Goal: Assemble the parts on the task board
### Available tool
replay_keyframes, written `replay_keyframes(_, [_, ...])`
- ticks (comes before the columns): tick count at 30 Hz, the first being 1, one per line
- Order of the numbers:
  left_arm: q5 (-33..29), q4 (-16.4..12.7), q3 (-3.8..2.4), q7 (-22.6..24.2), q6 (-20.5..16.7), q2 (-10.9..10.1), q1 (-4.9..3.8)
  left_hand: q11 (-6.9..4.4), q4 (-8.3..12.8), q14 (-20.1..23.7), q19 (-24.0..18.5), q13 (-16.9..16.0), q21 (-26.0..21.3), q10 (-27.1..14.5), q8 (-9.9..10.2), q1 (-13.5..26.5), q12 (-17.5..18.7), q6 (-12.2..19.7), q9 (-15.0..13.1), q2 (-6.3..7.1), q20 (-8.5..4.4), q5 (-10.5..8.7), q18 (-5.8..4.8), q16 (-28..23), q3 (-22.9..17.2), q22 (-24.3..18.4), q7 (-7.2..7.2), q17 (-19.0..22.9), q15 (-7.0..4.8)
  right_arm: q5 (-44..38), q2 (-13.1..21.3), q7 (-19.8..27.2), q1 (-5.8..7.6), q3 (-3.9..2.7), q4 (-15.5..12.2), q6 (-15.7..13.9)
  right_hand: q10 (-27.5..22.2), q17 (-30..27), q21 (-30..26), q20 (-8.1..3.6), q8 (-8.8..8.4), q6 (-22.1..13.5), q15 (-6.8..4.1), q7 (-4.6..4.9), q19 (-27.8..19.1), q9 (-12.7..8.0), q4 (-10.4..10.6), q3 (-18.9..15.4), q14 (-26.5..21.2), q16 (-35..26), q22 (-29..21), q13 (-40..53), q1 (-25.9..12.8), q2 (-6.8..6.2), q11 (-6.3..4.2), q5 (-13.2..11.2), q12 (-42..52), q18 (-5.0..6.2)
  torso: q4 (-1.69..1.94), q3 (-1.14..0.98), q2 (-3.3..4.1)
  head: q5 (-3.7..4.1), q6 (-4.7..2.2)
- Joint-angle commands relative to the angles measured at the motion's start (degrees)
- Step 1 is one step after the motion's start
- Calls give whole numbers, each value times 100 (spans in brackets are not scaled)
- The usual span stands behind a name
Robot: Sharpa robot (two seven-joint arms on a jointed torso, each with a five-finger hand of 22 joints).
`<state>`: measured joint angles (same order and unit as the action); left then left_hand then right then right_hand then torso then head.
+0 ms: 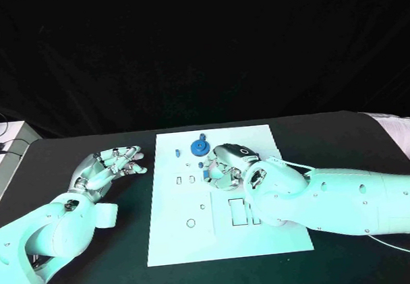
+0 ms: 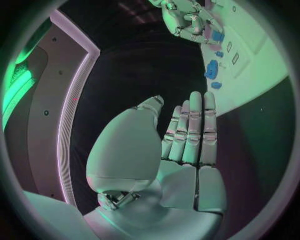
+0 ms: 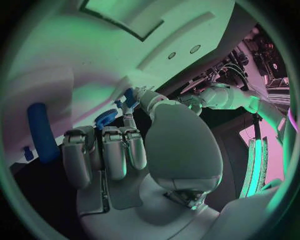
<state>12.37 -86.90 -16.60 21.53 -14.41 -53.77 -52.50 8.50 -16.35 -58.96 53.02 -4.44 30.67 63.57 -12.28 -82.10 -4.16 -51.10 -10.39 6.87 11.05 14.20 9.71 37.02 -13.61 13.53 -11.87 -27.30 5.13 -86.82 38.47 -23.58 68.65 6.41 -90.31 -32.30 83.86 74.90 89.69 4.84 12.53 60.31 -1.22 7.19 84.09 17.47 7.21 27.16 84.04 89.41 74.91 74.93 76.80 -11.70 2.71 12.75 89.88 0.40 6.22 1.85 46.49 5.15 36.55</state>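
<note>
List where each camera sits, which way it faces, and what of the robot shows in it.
Head view: on the robot's head, looking down at the board on the black table; both arms enter, left hand off the board, right hand over it.
Left wrist view: behind the left hand, facing the board and right hand.
Right wrist view: behind the right hand, facing the board.
Shared: all three show the blue gear.

left hand (image 1: 110, 167): fingers straight, holding nothing | right hand (image 1: 229, 165): fingers curled, hold unclear
</note>
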Motion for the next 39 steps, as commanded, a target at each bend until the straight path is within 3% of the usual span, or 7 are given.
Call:
replay_keyframes(1, [12,-5,-5,31,103,14,2,4,1,36,-42,8,39,-22,22,26,19,-33,-9,47,3,-34,64,20,-49,5,-20,-9,-15,-84,2,-56,-14,7,3,9,591,1291,31,-33,3,-39,-38,-26,591,5,41,-20,548,4,1509,1482,-81,-1,-35,-37,-16,-40,1,0,-1,9,5])
replay_keyframes(15, [11,2,-5,26,107,15,8,5,1,40,-47,9,42,-26,24,29,21,-31,-10,48,4,-35,64,21,-52,6,-21,-9,-14,-93,-3,-38,-15,7,32,73,492,1266,-11,1,-80,-237,11,44,566,-37,87,-101,542,-3,1479,1372,-191,-137,22,-82,-140,-28,-1,-1,-4,13,10])
replay_keyframes(19, [11,2,-5,24,120,13,9,5,1,40,-47,9,42,-26,24,29,21,-31,-10,48,4,-35,64,21,-52,6,-21,-9,-14,-87,2,-30,-15,8,40,78,468,1251,-24,26,-115,-307,36,72,559,-57,117,-139,539,-8,1470,1347,-210,-141,48,-217,-169,-24,-1,-2,-2,12,12])
replay_keyframes(39, [11,7,-5,18,126,11,10,8,1,47,-54,11,42,-36,28,33,26,-26,-9,53,6,-36,63,19,-53,6,-22,-9,-11,-62,15,-15,-15,8,39,41,389,1241,-61,69,-186,-439,81,123,537,-99,186,-287,536,-11,1444,1264,-246,-207,98,-302,-266,-14,1,0,-2,-6,32])
